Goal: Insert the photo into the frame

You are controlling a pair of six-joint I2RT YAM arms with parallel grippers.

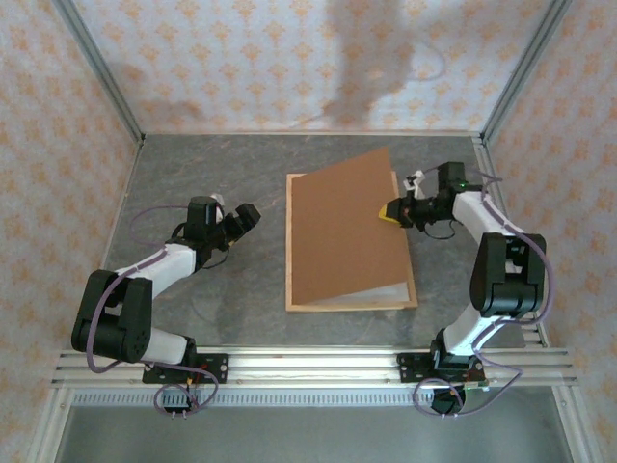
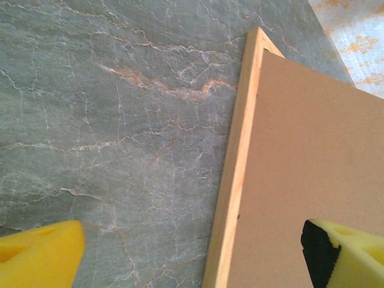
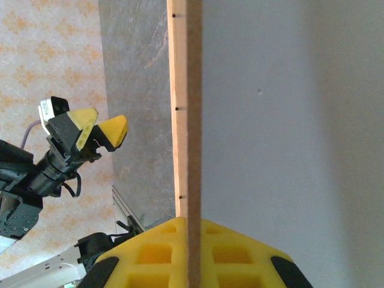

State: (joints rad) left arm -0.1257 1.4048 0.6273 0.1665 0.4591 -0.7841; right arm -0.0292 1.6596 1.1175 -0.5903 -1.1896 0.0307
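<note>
"Two arms at work, then. What sat closest to their bases?"

"The frame [image 1: 347, 307], flat on the table [image 1: 193, 174] between them. Inside its near right corner a pale strip showed, likely the photo [image 1: 381, 291] lying white side up, though I couldn't be certain."

"And the brown board [image 1: 342, 227]?"

"Its left edge rested along the frame's left rail and its right edge was tilted up. The right gripper [image 1: 390, 214] was clenched on that raised edge, its yellow pads [image 3: 228, 240] pinching it from both sides. I judged it was held up like a lid so the opening underneath could be reached."

"The other arm?"

"The left gripper [image 1: 253, 214] hung released, jaws wide, holding nothing. It was near the frame's left rail but not touching it, placed, I'd guess, to steady the frame."

"Farthest back?"

"The board's far corner jutted past the frame's top rail."
</note>
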